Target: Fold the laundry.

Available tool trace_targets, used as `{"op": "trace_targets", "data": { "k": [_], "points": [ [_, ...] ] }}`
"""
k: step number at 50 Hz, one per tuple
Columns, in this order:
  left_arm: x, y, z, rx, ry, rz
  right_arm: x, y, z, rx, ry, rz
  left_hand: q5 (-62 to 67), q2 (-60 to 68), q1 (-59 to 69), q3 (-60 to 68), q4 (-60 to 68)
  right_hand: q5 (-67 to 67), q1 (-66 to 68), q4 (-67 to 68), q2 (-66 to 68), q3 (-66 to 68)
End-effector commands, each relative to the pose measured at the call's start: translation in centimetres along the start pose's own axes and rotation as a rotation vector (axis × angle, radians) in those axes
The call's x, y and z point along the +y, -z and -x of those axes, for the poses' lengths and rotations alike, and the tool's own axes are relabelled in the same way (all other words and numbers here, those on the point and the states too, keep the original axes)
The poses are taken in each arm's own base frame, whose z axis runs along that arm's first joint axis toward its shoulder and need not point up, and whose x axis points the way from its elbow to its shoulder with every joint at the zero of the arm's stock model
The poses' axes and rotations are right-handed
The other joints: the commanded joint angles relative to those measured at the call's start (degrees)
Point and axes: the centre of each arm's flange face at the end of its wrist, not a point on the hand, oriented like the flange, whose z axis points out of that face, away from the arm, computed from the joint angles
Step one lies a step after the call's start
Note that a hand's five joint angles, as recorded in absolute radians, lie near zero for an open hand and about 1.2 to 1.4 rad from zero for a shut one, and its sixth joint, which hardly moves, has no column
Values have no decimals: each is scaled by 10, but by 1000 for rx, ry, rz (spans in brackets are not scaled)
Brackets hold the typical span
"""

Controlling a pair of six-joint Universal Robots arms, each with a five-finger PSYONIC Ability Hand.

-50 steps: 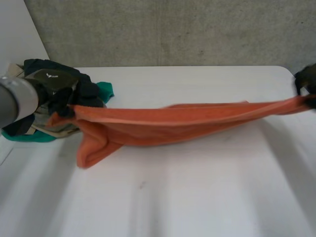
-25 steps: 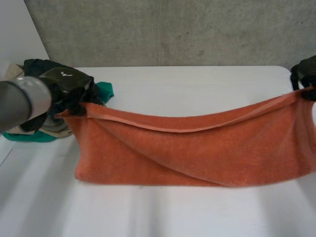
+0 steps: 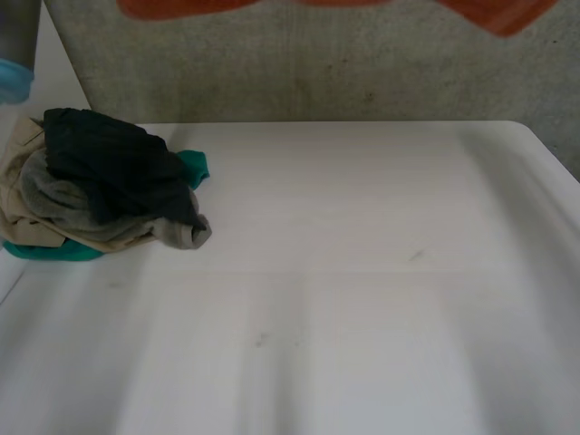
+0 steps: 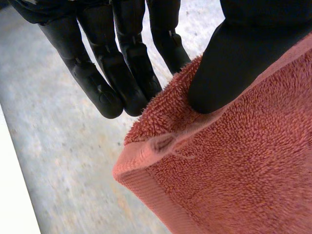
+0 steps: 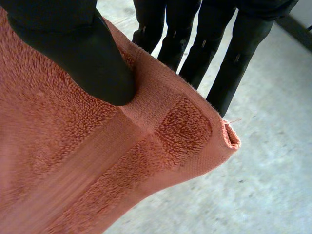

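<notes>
Under the thumb of the left hand (image 4: 243,53), a corner of the orange towel (image 4: 234,170) is being pinched. The thumb is pressing the terry pile against the fingers (image 4: 122,83) behind it, which are running straight and close together, their tips showing just past the cloth's edge. The hemmed corner is jutting out beyond the thumb tip, and the rest of the towel is hanging away from the palm.

The right hand (image 5: 73,44) is clamping another corner in the same way. Its thumb is bearing down beside the woven band while its straight fingers are backing the cloth from the far side, and the corner's tip is curling slightly past them. Beyond those fingertips a grey speckled surface (image 5: 273,146) is showing, well apart from the cloth.

Far below both hands, the white table (image 3: 362,272) is lying flat. On the side of the left arm (image 3: 16,41), a pile of laundry (image 3: 100,181) is sitting in a heap near the table's edge, with dark, grey, beige and green pieces tangled together. Past the table the concrete wall (image 3: 317,72) is rising. Against it the towel's lower edge is hanging high above the tabletop, spanning from the left arm's side across to the right.
</notes>
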Motion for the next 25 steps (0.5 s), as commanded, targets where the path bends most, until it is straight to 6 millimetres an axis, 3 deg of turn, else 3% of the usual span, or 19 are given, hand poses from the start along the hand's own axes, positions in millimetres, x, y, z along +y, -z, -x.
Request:
{"op": "trace_targets", "data": {
  "k": [1,7,10,14,17,20,25],
  "points": [
    [73,29,-6,36,-11,221,47,28,27,-117,-36,206,138,113,143,120,113,115,171,114,127,119],
    [132,64,-24,94,-6,367,111,76,59,-232,-48,454,138,113,143,120,113,115,171,114,127,119],
    [176,101,-37,149,-25,512,147,115,77,-303,-27,627,138,113,143,120,113,115,171,114,127,119],
    [205,140,-47,218,-72,658,169,155,86,-387,16,798,138,113,143,120,113,115,171,114,127,119],
    [210,171,-50,270,-121,784,173,183,83,-455,44,942,138,113,143,120,113,115,171,114,127,119],
    [201,190,-51,315,-147,872,168,199,77,-504,53,1036,138,113,143,120,113,115,171,114,127,119],
    [164,237,-47,422,-152,1107,135,228,55,-613,108,1231,138,113,143,120,113,115,171,114,127,119]
  ]
}}
